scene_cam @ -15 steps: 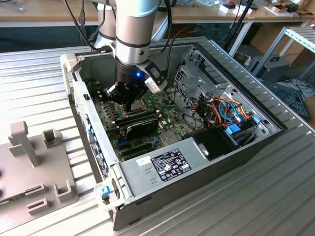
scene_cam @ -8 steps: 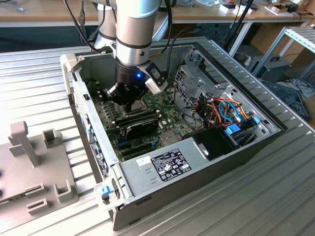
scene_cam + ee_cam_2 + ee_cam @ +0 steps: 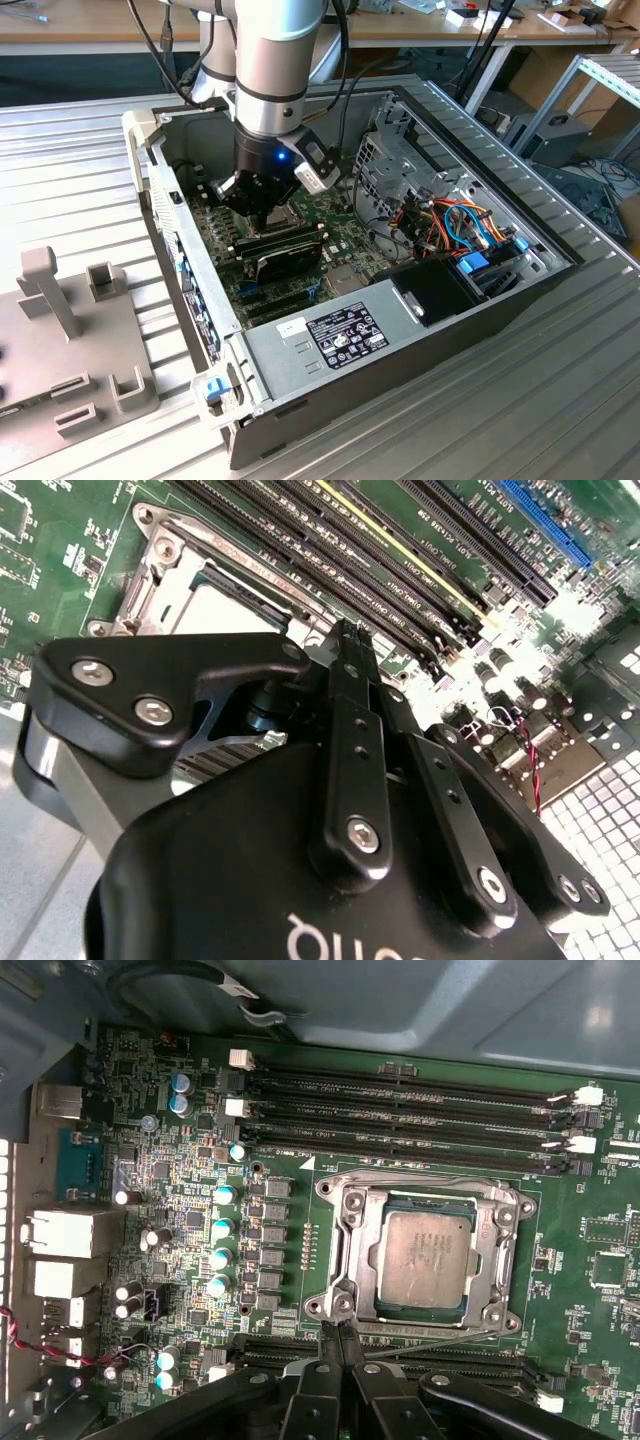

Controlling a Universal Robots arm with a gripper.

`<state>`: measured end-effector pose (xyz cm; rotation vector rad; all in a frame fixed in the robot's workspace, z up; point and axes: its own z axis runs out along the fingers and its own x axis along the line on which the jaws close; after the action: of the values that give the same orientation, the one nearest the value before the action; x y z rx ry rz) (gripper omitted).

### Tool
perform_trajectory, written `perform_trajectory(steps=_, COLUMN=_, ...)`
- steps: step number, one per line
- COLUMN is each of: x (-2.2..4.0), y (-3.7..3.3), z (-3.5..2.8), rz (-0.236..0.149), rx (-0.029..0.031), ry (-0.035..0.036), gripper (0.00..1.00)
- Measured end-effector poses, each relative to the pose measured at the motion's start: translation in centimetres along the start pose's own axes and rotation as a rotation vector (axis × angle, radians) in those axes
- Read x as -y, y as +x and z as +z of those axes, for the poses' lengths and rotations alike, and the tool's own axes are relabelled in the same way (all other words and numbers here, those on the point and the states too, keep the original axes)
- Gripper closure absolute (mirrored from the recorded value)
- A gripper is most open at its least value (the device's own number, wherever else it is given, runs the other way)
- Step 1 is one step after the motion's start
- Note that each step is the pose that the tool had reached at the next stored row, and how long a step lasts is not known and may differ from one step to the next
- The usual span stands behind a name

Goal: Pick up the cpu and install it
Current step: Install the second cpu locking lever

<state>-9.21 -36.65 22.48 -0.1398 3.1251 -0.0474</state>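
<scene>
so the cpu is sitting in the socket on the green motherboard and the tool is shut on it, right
Not quite. The cpu does sit in the socket on the green motherboard, but the tool isn't on it: in the first wrist view its closed fingertips are empty, at the socket frame's edge.

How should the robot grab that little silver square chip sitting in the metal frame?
Probably from straight above, by two opposite edges. The cpu lies flat inside the socket frame, silvery top up, so only the top and thin rims are reachable. The gripper sits beside the frame, fingers together.
</scene>
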Motion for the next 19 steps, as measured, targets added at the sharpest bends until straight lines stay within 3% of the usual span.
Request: perform_trajectory(steps=19, x=-0.04, y=0.21, z=0.99, rz=0.0, rx=0.0006, ry=-0.0007, gripper=0.89)
